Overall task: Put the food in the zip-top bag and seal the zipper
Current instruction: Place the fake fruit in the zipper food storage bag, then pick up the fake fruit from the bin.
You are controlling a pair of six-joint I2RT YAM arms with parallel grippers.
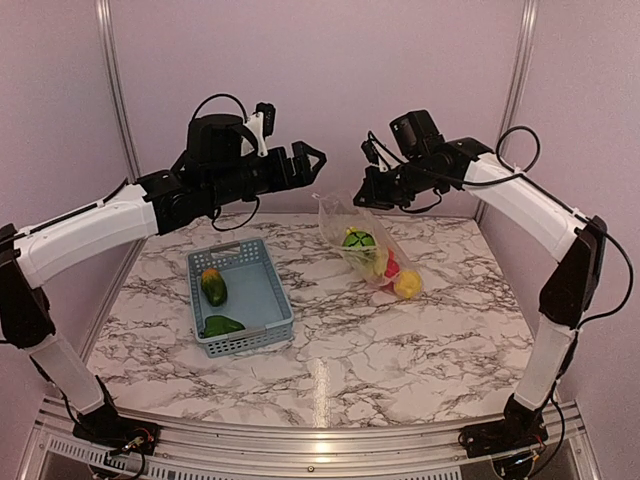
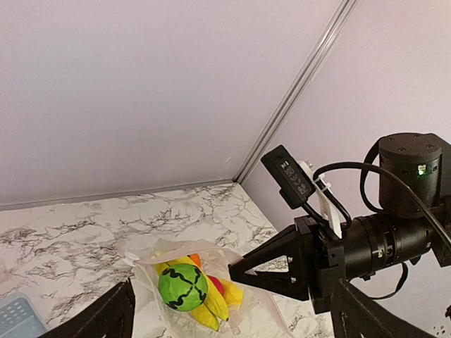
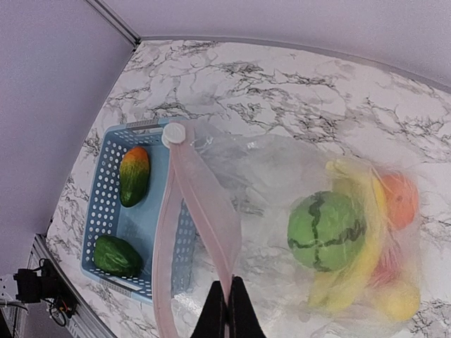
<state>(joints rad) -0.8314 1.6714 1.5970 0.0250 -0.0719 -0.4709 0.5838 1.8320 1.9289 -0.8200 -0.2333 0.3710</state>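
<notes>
The right claw (image 3: 227, 313) pinches the zipper (image 3: 204, 208) to hold the zip-top bag (image 3: 282, 169) mouth-up for loading — the left claw (image 1: 312, 163) is released, empty.

White marble-patterned tabletop (image 1: 400, 345), pale lilac walls (image 1: 330, 80), aluminium corner posts (image 1: 114, 80).

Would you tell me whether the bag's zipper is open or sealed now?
Open. In the right wrist view the zipper shows two strips bowed apart between the slider tab and the right gripper pinching them.
</notes>
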